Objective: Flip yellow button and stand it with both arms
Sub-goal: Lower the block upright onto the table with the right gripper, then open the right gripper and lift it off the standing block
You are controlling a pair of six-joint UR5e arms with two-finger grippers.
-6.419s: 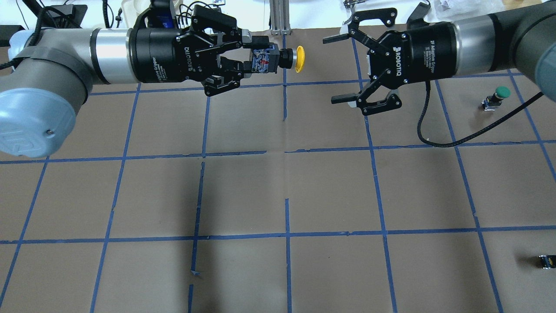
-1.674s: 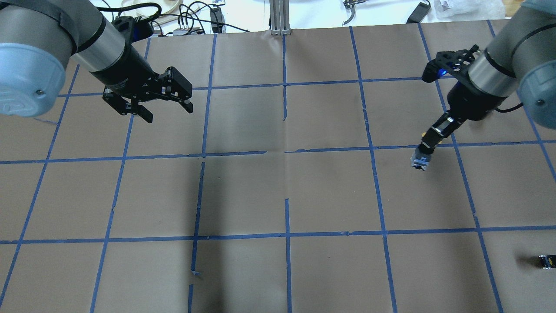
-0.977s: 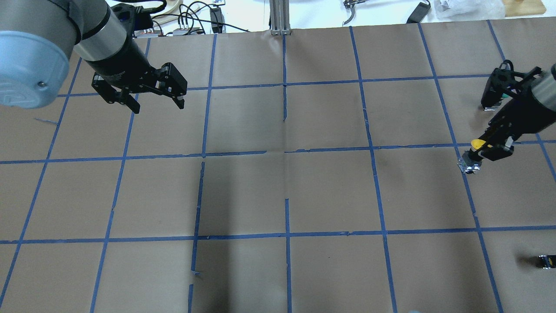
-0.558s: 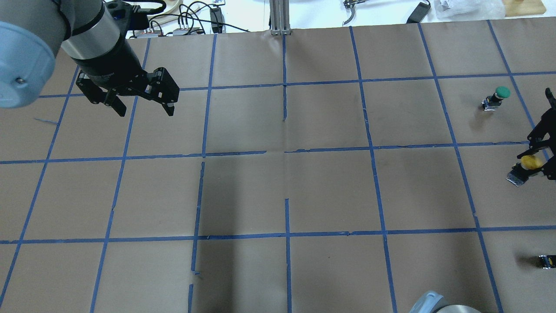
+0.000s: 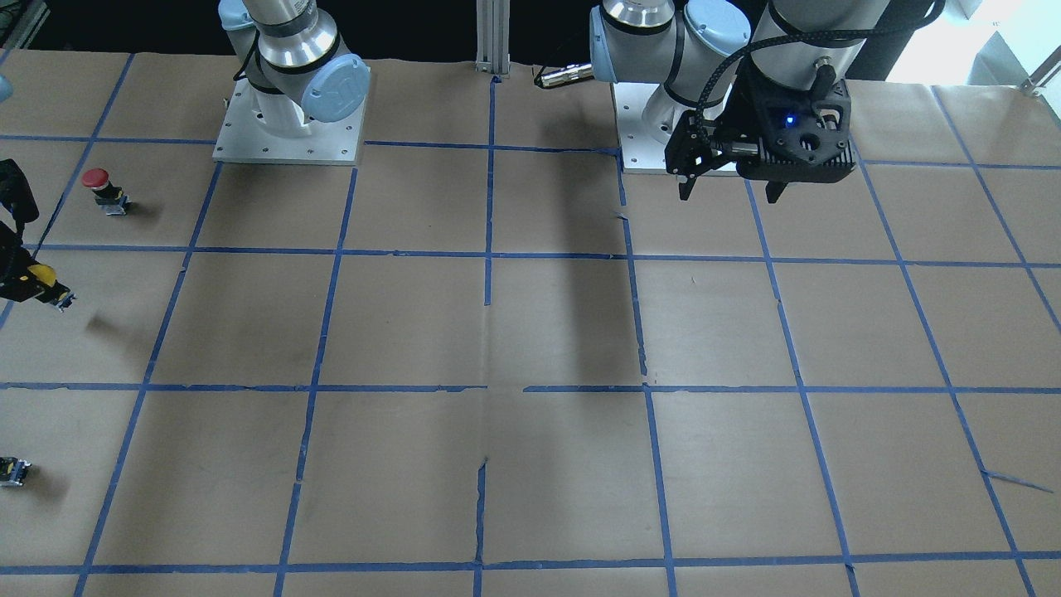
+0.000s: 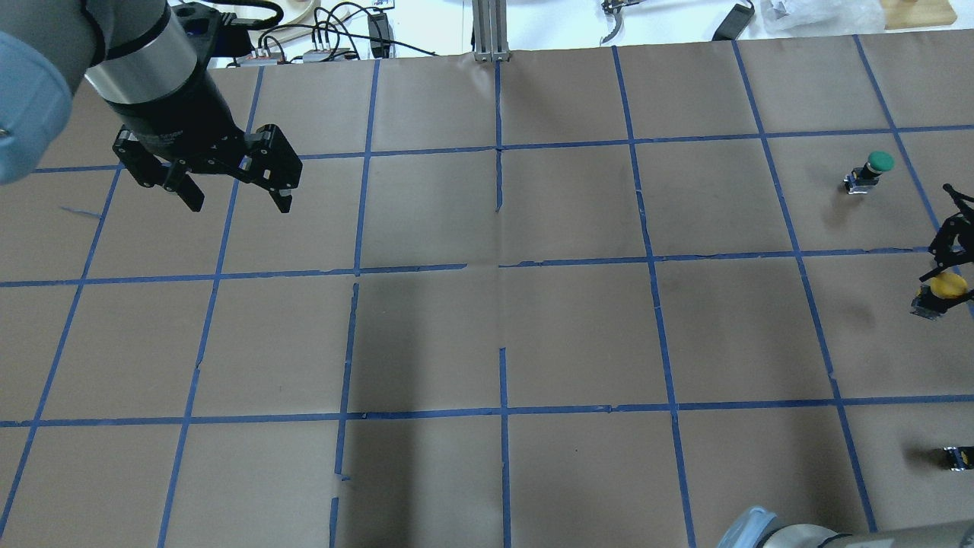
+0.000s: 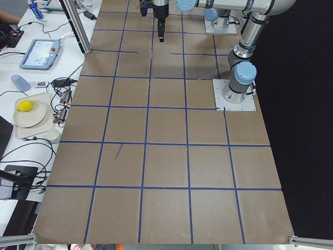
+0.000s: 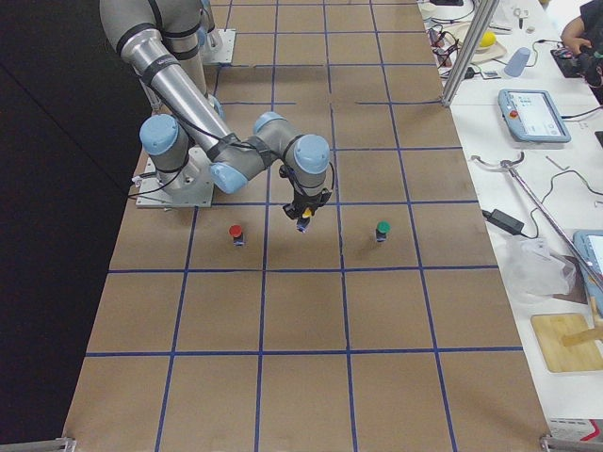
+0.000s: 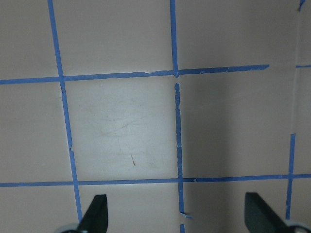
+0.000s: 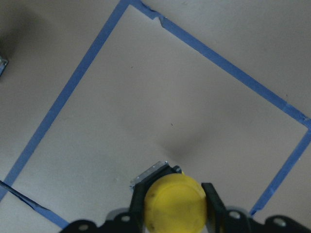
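hold: right claw (image 10: pixel 174 204) clenched on yellow button (image 6: pixel 949 285), cap up, base down, near right edge of surface (image 6: pixel 578 335), likely poised to stand it | left claw (image 6: pixel 238 203) released, empty, toward far-left corner

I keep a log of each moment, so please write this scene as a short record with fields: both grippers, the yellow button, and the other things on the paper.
left gripper: open, empty, above bare paper
right gripper: shut on the yellow button
yellow button: cap up, switch body down; seems off the paper, since its shadow lies apart
red button: standing, on the robot's side of the yellow one
green button: standing, on the far side
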